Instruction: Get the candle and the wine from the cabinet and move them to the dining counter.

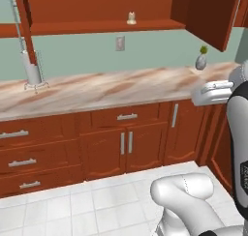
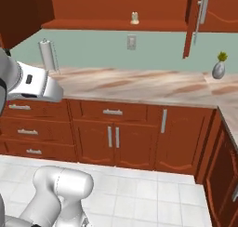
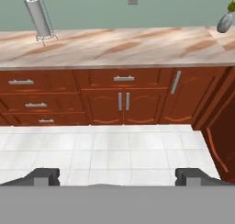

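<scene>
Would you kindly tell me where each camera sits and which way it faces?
Left base view: behind the arm's left, facing the open cabinet with the candle; arm at lower right.
Right base view: behind its right, same wall; arm at lower left.
Hand view: on the hand, facing the wall counter; open claw at bottom.
Shared: both base views show the candle, vase and towel roll.

The cabinet [image 1: 97, 7] shelf, above and beyond the gripper [image 3: 117, 176], carries the candle [image 1: 131, 18]. The marble worktop [image 1: 106, 87] ahead bears a paper-towel roll [image 1: 33, 70] and small vase [image 1: 201, 60].
</scene>
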Tool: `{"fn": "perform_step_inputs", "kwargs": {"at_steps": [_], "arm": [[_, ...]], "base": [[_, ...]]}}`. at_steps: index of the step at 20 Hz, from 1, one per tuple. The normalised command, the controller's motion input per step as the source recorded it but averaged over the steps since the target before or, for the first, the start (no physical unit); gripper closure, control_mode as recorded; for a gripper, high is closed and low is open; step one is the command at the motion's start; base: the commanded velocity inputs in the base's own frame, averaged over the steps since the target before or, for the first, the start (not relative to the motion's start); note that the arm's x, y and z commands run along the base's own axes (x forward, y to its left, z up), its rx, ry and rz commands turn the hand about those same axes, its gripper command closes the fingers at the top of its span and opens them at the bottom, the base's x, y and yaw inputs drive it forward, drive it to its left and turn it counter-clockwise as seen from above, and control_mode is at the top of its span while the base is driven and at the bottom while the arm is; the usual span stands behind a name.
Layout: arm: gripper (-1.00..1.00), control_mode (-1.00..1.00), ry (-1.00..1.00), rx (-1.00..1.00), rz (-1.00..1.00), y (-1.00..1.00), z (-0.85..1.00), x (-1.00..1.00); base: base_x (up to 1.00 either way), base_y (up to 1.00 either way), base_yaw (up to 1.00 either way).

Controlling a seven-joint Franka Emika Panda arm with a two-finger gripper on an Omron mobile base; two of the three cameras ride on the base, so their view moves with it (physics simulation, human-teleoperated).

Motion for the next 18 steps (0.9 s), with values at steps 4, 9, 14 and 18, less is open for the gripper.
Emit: {"fn": "perform_step_inputs", "kwargs": {"at_steps": [4, 9, 14, 18], "arm": [[-1.0, 1.0, 0.0, 0.0, 0.0, 0.0, 0.0, 0.0], [-1.0, 1.0, 0.0, 0.0, 0.0, 0.0, 0.0, 0.0], [-1.0, 1.0, 0.0, 0.0, 0.0, 0.0, 0.0, 0.0], [-1.0, 1.0, 0.0, 0.0, 0.0, 0.0, 0.0, 0.0]], "base": [[1.0, -0.41, -0.02], [1.0, -0.26, 0.0], [0.89, -0.13, 0.0], [0.58, -0.14, 0.0]]}}
